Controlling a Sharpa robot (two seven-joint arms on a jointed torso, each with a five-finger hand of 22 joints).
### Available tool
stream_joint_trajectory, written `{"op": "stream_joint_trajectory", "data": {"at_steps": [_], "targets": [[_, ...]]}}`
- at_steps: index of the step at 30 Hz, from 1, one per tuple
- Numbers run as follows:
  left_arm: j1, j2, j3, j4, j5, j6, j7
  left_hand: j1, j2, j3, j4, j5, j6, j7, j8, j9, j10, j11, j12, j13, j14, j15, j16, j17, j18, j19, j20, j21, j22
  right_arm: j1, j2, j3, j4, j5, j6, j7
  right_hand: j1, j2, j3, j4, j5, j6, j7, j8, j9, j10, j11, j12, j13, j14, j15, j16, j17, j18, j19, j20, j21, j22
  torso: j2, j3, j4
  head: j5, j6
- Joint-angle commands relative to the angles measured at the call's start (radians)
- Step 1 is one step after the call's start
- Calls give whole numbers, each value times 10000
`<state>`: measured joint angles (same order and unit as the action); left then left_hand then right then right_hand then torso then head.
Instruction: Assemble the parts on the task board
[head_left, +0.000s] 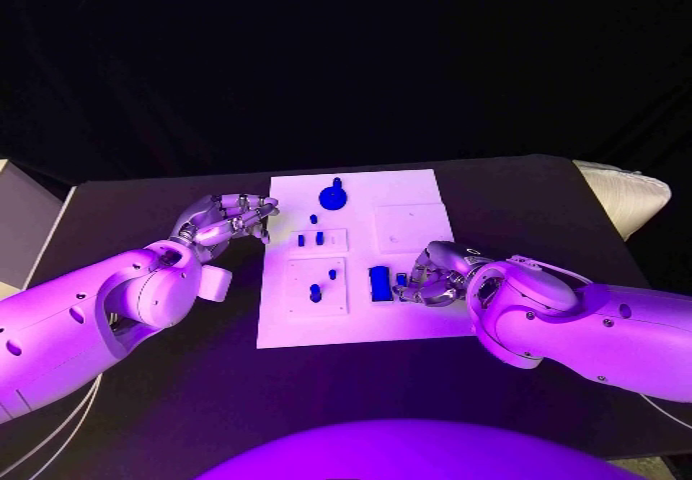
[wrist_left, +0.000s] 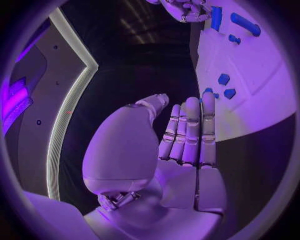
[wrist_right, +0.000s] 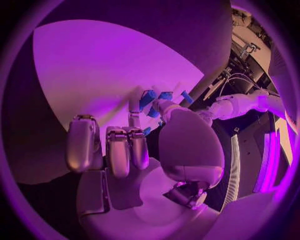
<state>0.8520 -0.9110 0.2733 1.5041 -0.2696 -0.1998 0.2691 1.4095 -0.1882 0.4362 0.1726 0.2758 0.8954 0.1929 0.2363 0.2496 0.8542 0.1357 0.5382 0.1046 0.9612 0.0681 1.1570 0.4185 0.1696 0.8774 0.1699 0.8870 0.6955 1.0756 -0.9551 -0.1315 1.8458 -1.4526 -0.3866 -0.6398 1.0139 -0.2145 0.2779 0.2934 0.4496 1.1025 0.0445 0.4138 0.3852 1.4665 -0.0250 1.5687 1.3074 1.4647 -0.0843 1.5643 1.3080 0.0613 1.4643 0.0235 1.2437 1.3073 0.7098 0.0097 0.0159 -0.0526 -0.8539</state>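
The right hand (head_left: 433, 275) sits low over the near right part of the board (head_left: 397, 195), its fingers curled down beside a long blue block (head_left: 379, 283) and a small part (head_left: 401, 280) next to it. From the head view the fingertips look to be at or touching these pieces, but I cannot tell whether anything is actually pinched; the right wrist view shows fingers (wrist_right: 128, 150) bent inward with blue parts just beyond them.

The left hand (head_left: 228, 220) hovers off the board's left edge, holding nothing, fingers loosely curled in the head view and straight, side by side, in its wrist view (wrist_left: 187, 135).

Other parts lie on the board: a round knob (head_left: 333, 196) near the far end, two small pegs (head_left: 309, 239) in a raised tile, another peg (head_left: 315, 293) in the tile nearer the robot.

The parts look like small, rigid, light plastic, probably smooth and apt to slip or tip. The long block is best taken across its narrow sides, near its middle, so it stays level.
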Motion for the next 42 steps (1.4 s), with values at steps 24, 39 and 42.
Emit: {"op": "stream_joint_trajectory", "data": {"at_steps": [24, 39, 42], "targets": [[-19, 27, 7, 2, 44, 52, 58, 25, 58, 10, 32, 39, 0, -31, 68, -18, -56, 11, 37, -9, -66, 11, -42, -9, 142, 58, -24, -60, -15, -13, -679, 1, 292, 803, -1970, 1730, 2030, 979, -2911, -41, -518, -303, 108, -12, -143, 1043, 73, 21, 2634, 1061, 53, 65, 2628, 24, 272, 43, -359, 1052, 3, 19, -16, -53, 62], [-96, 38, 7, 3, 44, 81, 48, 25, 58, 10, 32, 39, 0, -31, 68, -18, -56, 11, 37, -9, -66, 11, -42, -9, 142, 58, -24, -60, -15, -67, -955, -2, 319, 1722, -788, 2468, 3720, 396, -2628, -20, -2983, 151, -108, 470, 392, 1043, -91, 21, 2634, 1061, -65, 65, 2628, 35, 276, -35, -463, 1080, -2, 13, 1, -43, 64], [-104, 36, 7, 8, 44, 81, 50, 34, 63, 17, 53, 36, -6, -25, 71, -21, -68, 16, 46, -13, -70, 14, -39, -12, 140, 62, -24, -66, -18, -108, -917, -3, 269, 1637, -767, 2290, 3822, 403, -2605, -17, -3022, 272, -201, 690, 570, 1043, -169, 21, 2634, 1061, -123, 65, 2628, 35, 283, -78, -463, 1091, 3, 14, 2, -41, 65]]}}
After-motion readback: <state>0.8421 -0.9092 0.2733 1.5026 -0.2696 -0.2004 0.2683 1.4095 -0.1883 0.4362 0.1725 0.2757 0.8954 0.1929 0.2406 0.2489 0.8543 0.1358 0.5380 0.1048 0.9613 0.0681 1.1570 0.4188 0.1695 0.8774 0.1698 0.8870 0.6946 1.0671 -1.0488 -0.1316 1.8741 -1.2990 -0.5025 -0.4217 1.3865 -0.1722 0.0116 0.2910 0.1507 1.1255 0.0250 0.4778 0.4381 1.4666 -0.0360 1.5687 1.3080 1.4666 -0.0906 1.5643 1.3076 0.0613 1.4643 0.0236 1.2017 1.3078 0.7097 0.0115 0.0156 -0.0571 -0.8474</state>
